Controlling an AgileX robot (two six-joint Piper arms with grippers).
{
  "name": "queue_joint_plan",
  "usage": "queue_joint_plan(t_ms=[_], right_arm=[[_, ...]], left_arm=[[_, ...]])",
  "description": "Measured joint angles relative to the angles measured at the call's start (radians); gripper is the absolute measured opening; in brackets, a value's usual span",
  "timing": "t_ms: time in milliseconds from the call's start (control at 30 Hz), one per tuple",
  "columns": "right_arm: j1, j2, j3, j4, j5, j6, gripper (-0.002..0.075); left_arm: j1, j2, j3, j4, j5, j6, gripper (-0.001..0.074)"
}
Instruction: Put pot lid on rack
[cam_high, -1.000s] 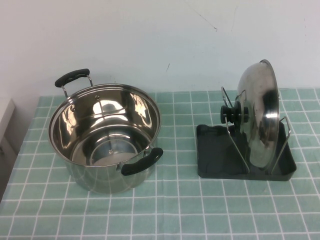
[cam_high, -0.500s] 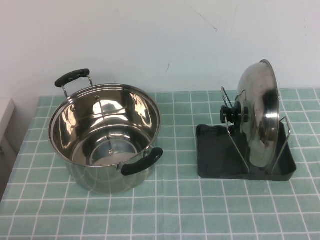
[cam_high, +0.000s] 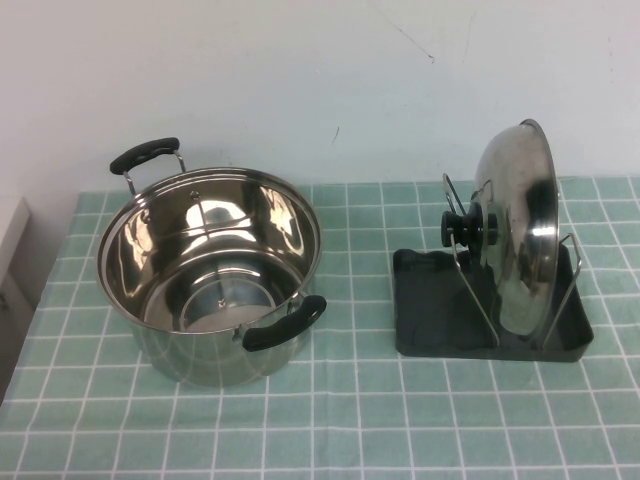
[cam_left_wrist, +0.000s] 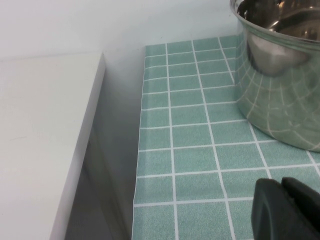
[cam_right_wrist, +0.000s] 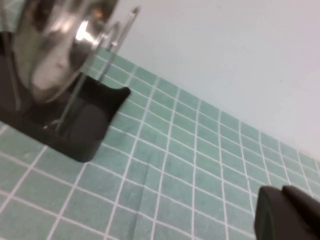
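The pot lid stands on edge in the rack, at three o'clock from the pot. The left end effector and the right end effector sit low over the counter; both are shut.

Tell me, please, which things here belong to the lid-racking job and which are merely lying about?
Job: pot lid, upright in the rack.
Bystanders: pot; left gripper, near the pot; right gripper, beside the rack.
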Motion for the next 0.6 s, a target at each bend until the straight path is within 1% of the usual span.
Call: queue_joint_plan(t_ms=[133, 200, 267, 300, 467, 600], right_arm=[[0.003, -0.054, 0.114, -0.107, -0.08, 0.217, -0.0002], [0.013, -0.062, 0.143, -0.134, -0.082, 0.309, -0.0002], [0.032, -0.068, 0.148, -0.154, -0.033, 0.372, -0.0002], [0.042, -0.067, 0.149, -0.16, -0.008, 0.392, -0.0002], [0.12, -0.068, 0.149, -0.174, -0.001, 0.482, -0.0002], [0.14, -0.068, 0.149, -0.177, -0.001, 0.5, -0.0002]], left_arm=[[0.0, 0.0, 0.0, 0.0, 0.0, -0.002, -0.0003], [0.0, 0.0, 0.0, 0.0, 0.0, -0.002, -0.0003], [0.0, 0.0, 0.0, 0.0, 0.001, -0.002, -0.0003], [0.0, 0.0, 0.0, 0.0, 0.002, -0.002, -0.0003], [0.0, -0.001, 0.0, 0.0, 0.002, -0.002, -0.0003], [0.0, -0.001, 0.0, 0.0, 0.002, -0.002, -0.0003]])
